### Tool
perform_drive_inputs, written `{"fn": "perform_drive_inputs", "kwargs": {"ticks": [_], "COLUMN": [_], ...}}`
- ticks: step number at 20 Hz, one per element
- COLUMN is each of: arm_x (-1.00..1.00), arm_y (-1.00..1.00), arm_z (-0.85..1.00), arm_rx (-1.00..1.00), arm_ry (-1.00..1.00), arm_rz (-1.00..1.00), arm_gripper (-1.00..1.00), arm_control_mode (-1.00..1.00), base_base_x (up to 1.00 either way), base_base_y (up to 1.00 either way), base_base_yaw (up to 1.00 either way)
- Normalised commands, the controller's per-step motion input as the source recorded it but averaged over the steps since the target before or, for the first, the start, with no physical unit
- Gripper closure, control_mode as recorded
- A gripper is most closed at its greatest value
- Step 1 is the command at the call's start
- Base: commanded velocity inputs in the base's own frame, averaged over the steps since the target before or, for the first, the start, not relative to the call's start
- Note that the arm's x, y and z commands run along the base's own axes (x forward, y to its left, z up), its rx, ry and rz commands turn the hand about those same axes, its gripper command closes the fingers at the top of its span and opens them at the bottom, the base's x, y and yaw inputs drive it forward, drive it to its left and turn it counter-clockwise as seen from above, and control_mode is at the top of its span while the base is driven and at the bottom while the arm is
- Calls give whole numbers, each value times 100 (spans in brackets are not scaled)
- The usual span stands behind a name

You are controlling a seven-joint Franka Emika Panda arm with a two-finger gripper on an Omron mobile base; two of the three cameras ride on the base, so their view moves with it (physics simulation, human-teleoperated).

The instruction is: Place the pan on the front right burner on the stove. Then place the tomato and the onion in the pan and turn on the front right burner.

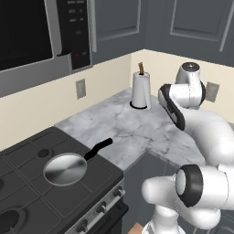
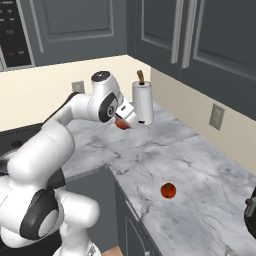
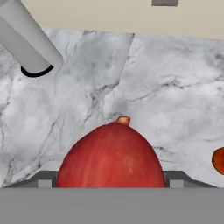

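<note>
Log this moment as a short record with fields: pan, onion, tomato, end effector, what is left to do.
pan: pan sits on the front right burner of the stove, handle toward the counter
onion: red onion between the fingers of the end effector, lifted above the counter
tomato: tomato lies on the counter, untouched
end effector: closed on the onion, near the paper towel roll
left to do: onion and tomato into pan, burner on

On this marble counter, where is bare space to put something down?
Bare marble lies between the stove edge and the paper towel holder, and around the tomato toward the wall. The back corner is crowded: the pincer holds the onion there.
</note>
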Motion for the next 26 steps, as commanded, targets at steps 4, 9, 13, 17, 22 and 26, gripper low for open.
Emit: {"fn": "perform_drive_inputs", "kwargs": {"ticks": [4, 9, 13, 17, 22, 26], "arm_x": [-31, -25, -17, -14, -13, -9], "arm_y": [60, 64, 70, 72, 73, 74], "arm_z": [0, 0, 0, 0, 0, 0], "arm_rx": [5, 5, 4, 2, 0, 0], "arm_ry": [1, 0, 1, 3, 3, 8], "arm_rz": [17, 18, 18, 17, 18, 18], "arm_gripper": [100, 100, 100, 100, 100, 100], "arm_control_mode": [-100, -100, -100, -100, -100, -100], "base_base_x": [0, 0, 0, 0, 0, 0], "base_base_y": [0, 0, 0, 0, 0, 0], "base_base_yaw": [0, 0, 0, 0, 0, 0]}}
